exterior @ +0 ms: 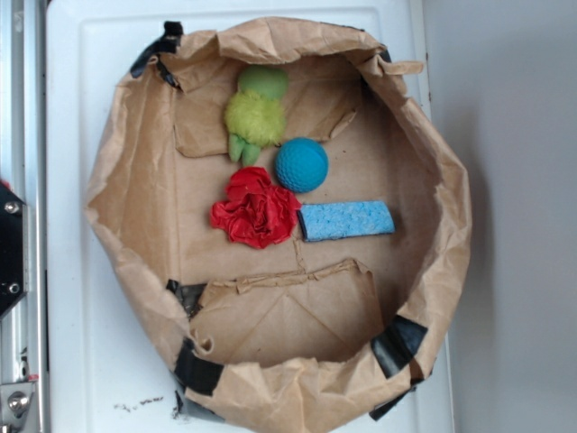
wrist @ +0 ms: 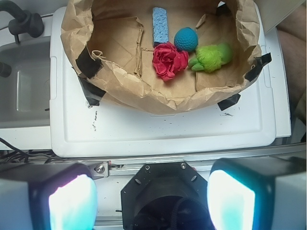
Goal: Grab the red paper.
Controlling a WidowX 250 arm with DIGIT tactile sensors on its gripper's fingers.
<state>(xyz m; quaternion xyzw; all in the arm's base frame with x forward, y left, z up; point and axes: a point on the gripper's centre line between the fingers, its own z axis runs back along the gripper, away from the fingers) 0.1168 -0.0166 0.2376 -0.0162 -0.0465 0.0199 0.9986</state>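
Tool fingers spread apart, well short of the red paper inside the bag

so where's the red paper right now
In the exterior view the red paper lies on the floor of the brown paper bag, near its middle, just below-left of the teal ball and left of the blue sponge.

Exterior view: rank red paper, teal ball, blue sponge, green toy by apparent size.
1. Green toy and red paper, too close to split.
2. Blue sponge.
3. Teal ball.
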